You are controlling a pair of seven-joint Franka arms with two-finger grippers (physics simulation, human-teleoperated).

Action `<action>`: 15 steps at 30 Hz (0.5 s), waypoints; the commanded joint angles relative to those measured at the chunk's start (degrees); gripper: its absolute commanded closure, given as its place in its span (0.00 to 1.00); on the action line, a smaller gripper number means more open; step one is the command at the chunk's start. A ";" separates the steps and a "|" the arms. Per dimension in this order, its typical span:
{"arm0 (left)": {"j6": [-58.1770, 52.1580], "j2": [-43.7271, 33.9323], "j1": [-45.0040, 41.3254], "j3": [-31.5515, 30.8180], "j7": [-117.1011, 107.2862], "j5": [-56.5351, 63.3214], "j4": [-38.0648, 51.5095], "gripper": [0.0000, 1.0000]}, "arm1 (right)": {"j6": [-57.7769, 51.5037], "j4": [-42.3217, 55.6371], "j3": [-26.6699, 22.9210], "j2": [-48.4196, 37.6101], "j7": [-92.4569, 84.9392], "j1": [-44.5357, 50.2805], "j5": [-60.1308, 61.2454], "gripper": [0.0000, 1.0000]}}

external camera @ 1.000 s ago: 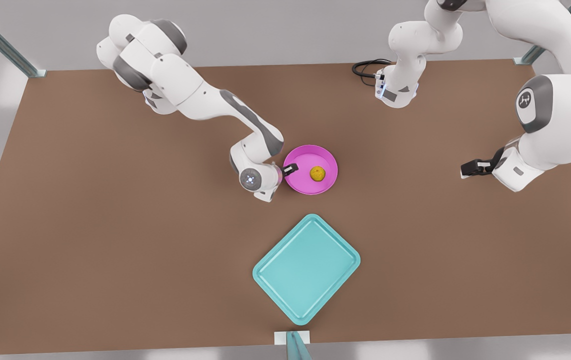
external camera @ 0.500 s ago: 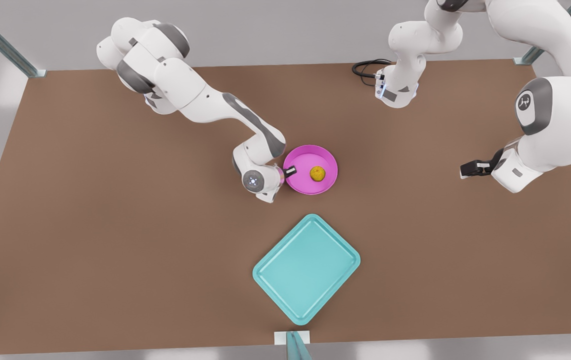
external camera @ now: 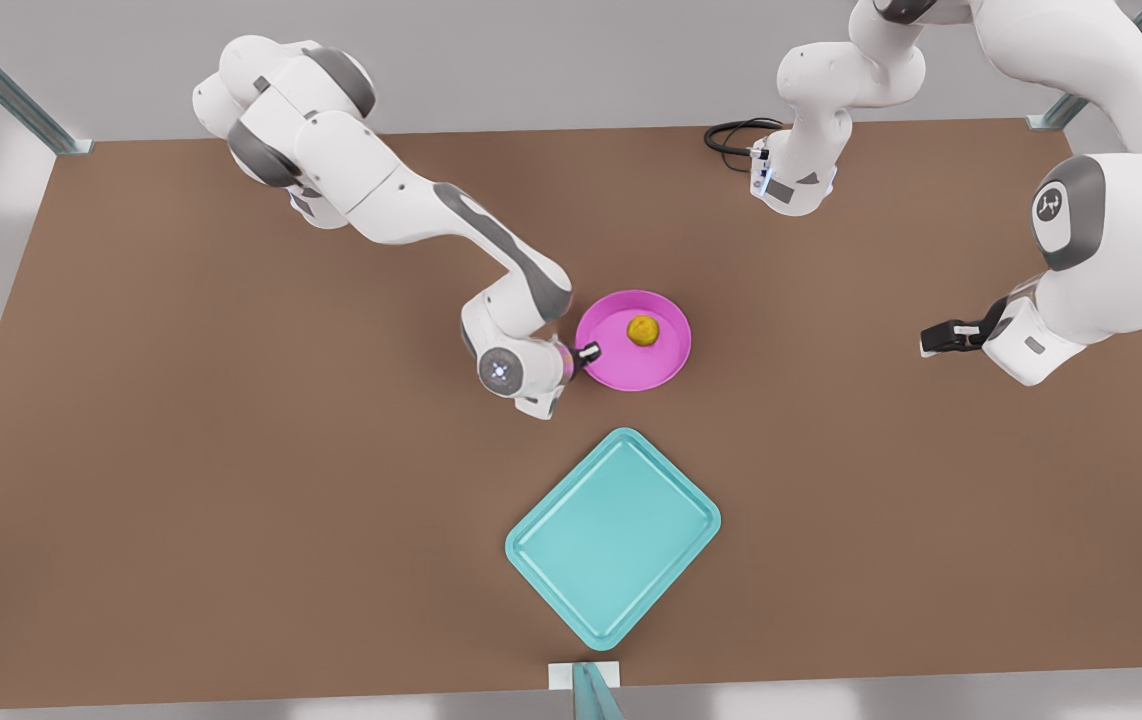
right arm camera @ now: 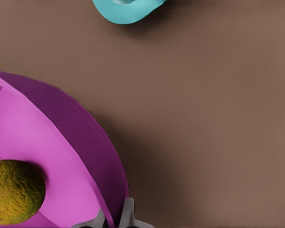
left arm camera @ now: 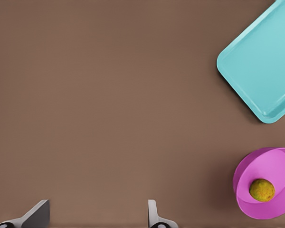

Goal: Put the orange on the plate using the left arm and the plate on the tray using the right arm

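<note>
Now that our right tool (external camera: 589,352) is clamped on the plate (external camera: 653,365) rim, the plate has lifted and tilted, the orange (external camera: 642,330) rolling across it; the tray (external camera: 571,580) comes next, while our left tool (external camera: 926,340) waits, fingers apart, well away from the plate.

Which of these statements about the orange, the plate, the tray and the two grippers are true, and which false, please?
1. The orange lies in the plate. True.
2. The plate sits on the tray. False: it is apart from it, over the table.
3. The right gripper pinches the plate's rim. True.
4. The left gripper holds the orange. False: it is open and waits aside.
</note>
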 commanded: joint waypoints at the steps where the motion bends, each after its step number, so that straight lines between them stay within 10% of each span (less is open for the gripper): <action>1: -0.11 -0.15 0.09 0.09 0.42 -0.12 0.18 0.00 | -6.77 2.36 -0.20 0.04 0.34 -0.49 -0.20 0.79; 15: -1.60 2.22 -0.17 0.62 -0.64 -1.79 4.93 0.00 | -7.74 32.51 -1.70 18.41 10.88 -8.14 3.67 0.79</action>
